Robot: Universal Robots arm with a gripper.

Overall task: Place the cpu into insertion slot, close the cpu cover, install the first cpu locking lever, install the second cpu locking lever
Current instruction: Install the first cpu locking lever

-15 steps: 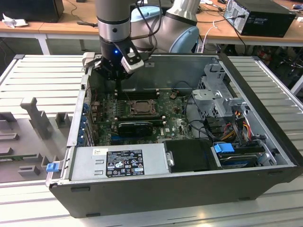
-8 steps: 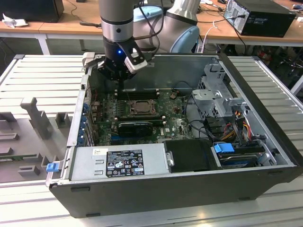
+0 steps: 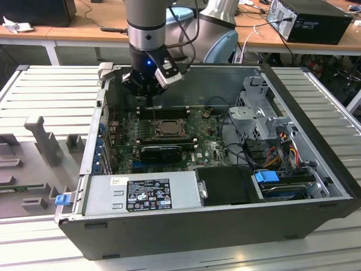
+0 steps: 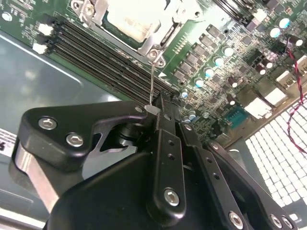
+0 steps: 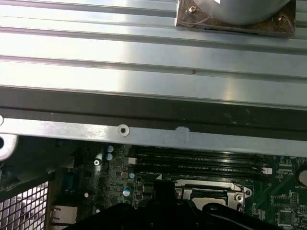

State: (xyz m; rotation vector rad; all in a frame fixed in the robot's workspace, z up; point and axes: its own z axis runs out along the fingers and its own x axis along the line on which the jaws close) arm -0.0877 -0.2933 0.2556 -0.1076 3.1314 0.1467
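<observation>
The cpu (image 4: 128, 18) is seated in the insertion slot (image 3: 168, 127) under the closed cpu cover (image 4: 146, 45); a thin wire locking lever (image 4: 152, 79), at the slot's eleven o'clock in the exterior view, is pinched at its tip by the jaws; springy, slippery resistance is expected.

Light wooden desks (image 3: 96, 22) stand behind the ribbed metal table (image 3: 51, 84), one bearing a black computer case (image 3: 316, 20).

Shiny bare-metal locking lever (image 4: 152, 81), matt black gripper (image 4: 160, 103)
</observation>
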